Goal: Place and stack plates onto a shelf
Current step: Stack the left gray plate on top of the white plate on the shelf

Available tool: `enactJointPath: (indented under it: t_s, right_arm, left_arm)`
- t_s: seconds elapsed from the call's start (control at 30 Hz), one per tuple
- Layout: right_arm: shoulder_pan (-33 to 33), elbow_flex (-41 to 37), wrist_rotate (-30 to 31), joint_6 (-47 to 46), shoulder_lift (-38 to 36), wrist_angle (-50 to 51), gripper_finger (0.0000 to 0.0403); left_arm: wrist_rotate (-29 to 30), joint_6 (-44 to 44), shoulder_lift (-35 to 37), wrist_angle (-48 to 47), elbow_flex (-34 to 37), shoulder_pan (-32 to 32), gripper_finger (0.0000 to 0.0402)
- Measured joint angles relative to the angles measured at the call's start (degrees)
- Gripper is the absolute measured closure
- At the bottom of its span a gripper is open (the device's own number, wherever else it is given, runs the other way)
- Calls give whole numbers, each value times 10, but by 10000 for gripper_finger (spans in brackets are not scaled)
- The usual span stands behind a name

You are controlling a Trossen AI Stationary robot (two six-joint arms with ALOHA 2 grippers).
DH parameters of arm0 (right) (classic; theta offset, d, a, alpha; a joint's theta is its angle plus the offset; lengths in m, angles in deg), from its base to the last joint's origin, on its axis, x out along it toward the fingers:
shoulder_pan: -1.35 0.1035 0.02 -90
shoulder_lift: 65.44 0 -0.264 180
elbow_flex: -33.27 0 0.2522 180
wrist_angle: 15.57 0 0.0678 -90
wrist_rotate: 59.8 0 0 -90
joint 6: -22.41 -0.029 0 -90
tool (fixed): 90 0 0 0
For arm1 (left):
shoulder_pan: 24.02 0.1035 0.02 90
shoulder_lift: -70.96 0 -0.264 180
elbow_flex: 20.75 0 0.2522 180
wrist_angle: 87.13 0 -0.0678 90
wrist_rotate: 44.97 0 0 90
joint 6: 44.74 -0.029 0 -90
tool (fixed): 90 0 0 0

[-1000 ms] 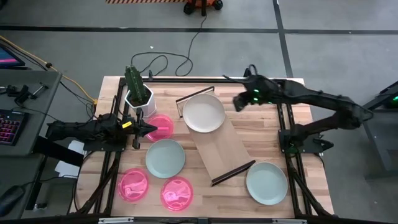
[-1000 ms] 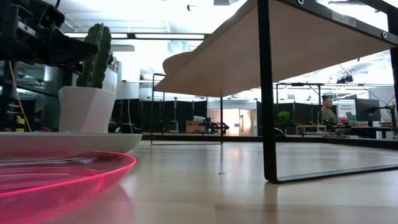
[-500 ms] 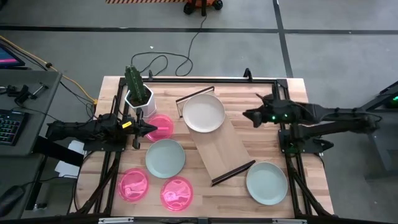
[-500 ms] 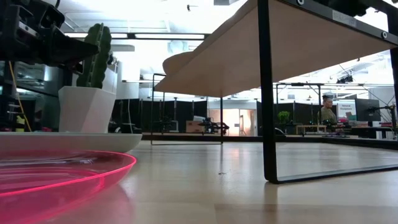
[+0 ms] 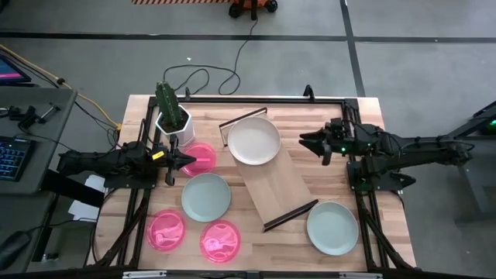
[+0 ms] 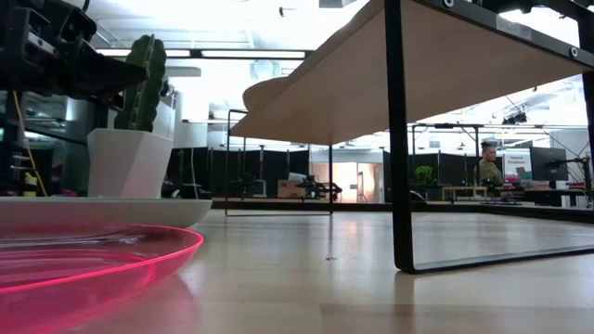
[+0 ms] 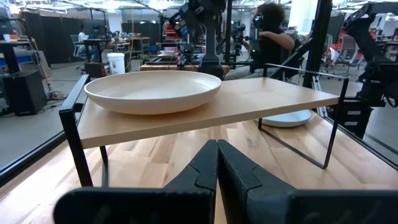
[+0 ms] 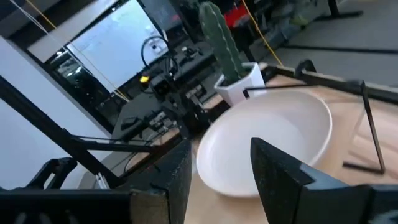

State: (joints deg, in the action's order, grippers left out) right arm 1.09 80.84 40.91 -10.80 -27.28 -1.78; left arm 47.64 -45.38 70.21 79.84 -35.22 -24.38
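One plate is up: the white plate (image 5: 253, 141) is seen resting at the far end of the shelf (image 5: 280, 183), whose long axis runs diagonally from the cactus (image 5: 168, 102) corner toward the near right. Five plates lie on the table, none of them gripped.

The right gripper (image 5: 307, 141) is held just off the shelf's right flank, level with the white plate and pointed at it, fingers spread with nothing between them; in its wrist view the white plate (image 8: 267, 143) is framed in the gap. The forearm is laid out nearly flat across the right edge of the table.

The relation that counts: one green plate (image 5: 332, 228) lies nearer the front, behind that gripper's heading and close to the near bracket. It is plainly the right arm's to fetch, so a turn and a reach toward the front would be called for.

The left gripper (image 5: 183, 160) is parked well above a pink plate (image 5: 199, 159), fingers pressed together on nothing, as the left gripper (image 7: 217, 163) shows in its own view. The other green plate (image 5: 205, 196) sits just in front of it, between it and the shelf, so that one is judged the left arm's. Two more pink plates (image 5: 194, 234) wait at the front left.
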Motion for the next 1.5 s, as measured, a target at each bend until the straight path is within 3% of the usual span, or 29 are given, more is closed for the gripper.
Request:
enactJointPath:
  t_s: [0.27,0.5,0.73,0.8,0.97,1.07,1.23,1.37,1.5]
  right_arm:
    - [0,6,-1,3,0,1,256]
    - [0,6,-2,3,0,1,256]
    - [0,6,-2,-5,0,1,256]
    - [0,6,-2,-13,0,1,256]
    - [0,6,-2,-20,0,1,256]
    - [0,6,-2,-29,0,1,256]
    - [0,6,-2,-29,0,1,256]
    - [0,6,-2,-29,0,1,256]
    - [0,6,-2,-28,0,1,256]
  left_arm:
    - [0,-1,0,0,0,0,401]
    - [61,-140,0,10,0,0,401]
    - [58,-145,0,11,0,0,401]
    - [41,-103,0,23,0,-1,401]
    - [-56,159,0,125,0,-6,401]
    - [-41,235,0,179,0,-6,401]
    - [46,327,-22,277,-23,-2,397]
    - [2,334,-81,158,-122,-3,365]
    - [-49,350,-177,-121,-254,-3,314]
